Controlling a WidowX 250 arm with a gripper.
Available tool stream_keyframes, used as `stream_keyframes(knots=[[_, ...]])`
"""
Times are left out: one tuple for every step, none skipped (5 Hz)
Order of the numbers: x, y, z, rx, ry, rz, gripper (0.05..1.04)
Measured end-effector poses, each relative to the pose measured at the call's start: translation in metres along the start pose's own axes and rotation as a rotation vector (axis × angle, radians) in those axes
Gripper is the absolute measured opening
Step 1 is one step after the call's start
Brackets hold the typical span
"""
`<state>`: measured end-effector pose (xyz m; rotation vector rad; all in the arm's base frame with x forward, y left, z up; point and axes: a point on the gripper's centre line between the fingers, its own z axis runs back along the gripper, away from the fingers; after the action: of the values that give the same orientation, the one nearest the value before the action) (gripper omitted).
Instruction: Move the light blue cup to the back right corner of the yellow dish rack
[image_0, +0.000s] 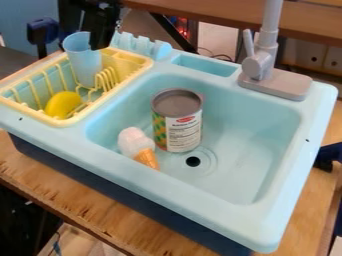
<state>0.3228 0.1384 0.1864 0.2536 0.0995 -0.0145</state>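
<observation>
Pincer (101, 44) at 1 blue cup (83, 61).

Can (177, 120) behind ice cream (137, 145)

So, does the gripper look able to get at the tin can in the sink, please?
Probably: the tin can stands upright in the sink with nothing over it, though the toy ice cream cone sits close. The gripper is up by the blue cup, perhaps holding it.
</observation>
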Motion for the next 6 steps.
stream_keyframes(knots=[[0.002, -0.005, -0.003, -0.025, -0.012, -0.011, 1.002], [0.004, -0.011, -0.007, -0.054, -0.023, -0.019, 1.002], [0.009, -0.014, -0.016, -0.069, -0.015, -0.019, 1.003], [0.013, -0.015, -0.032, -0.074, 0.036, -0.014, 1.002], [0.019, -0.013, -0.036, -0.068, 0.054, 0.003, 0.948], [0.020, -0.013, -0.037, -0.069, 0.055, 0.010, 0.668]])
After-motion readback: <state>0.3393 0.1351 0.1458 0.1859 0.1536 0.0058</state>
